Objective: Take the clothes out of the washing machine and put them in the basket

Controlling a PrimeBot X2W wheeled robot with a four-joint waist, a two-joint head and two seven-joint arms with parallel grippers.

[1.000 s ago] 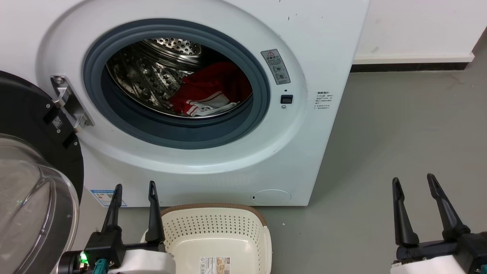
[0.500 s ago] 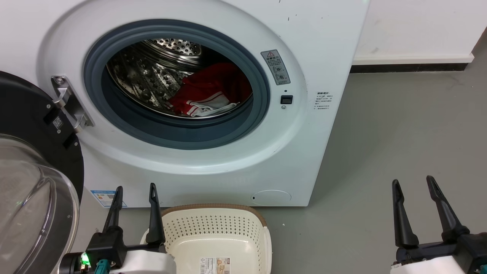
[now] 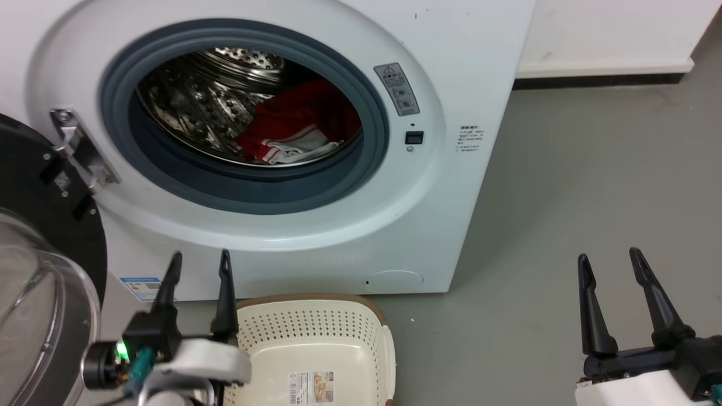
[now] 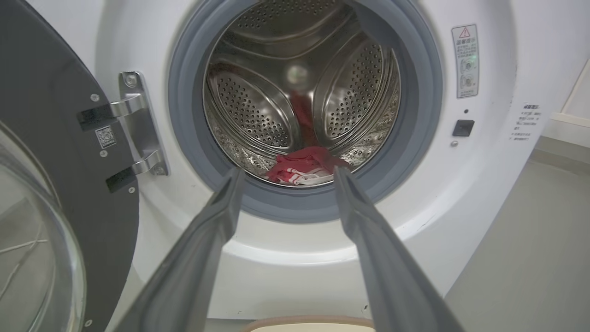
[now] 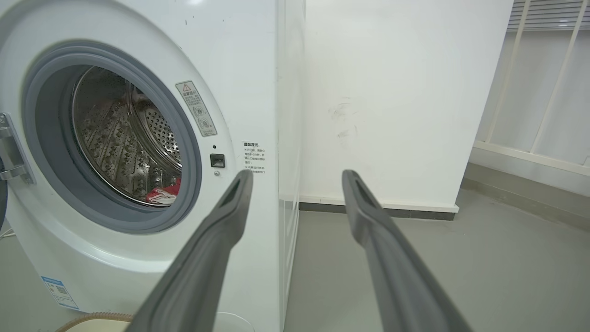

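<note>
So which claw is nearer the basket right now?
Left. The left claw is beside the basket, at its left rim, fingers open; the right claw is well off to its right, over the grey floor.

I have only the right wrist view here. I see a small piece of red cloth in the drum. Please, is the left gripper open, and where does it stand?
Observer: The left gripper is open, outside the washing machine; in its wrist view the fingers frame the clothes.
Operator: Is anything in the basket?
Observer: No clothes; the basket holds just a paper label on its bottom.
Operator: And the door?
Observer: The door is swung open on the robot's left.
</note>
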